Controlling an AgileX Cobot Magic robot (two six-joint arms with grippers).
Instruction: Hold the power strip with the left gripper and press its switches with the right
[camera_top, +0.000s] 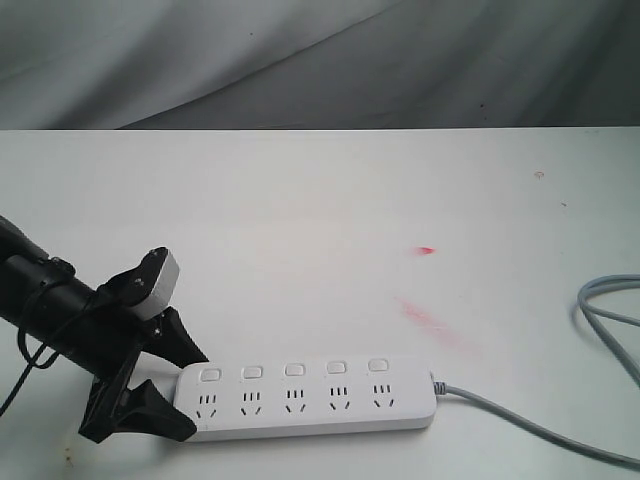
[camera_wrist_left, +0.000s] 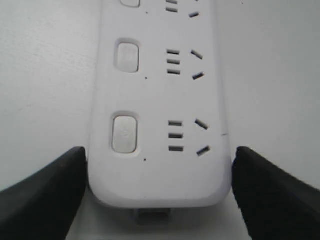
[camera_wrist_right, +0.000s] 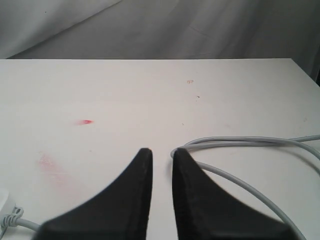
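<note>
Black two-fingered left gripper (camera_top: 197, 395) clamps, at its 9 o'clock end, the long white plastic power strip (camera_top: 320, 405). The white table (camera_top: 300, 220) lies open toward 12 o'clock. Black right gripper (camera_wrist_right: 160, 152): nearly clenched, empty.

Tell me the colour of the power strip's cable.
Grey; the cable shows best in the right wrist view.

The power strip (camera_top: 320, 412) is smooth white plastic, the table (camera_top: 320, 200) matt white, the backdrop (camera_top: 300, 60) creased grey cloth.
</note>
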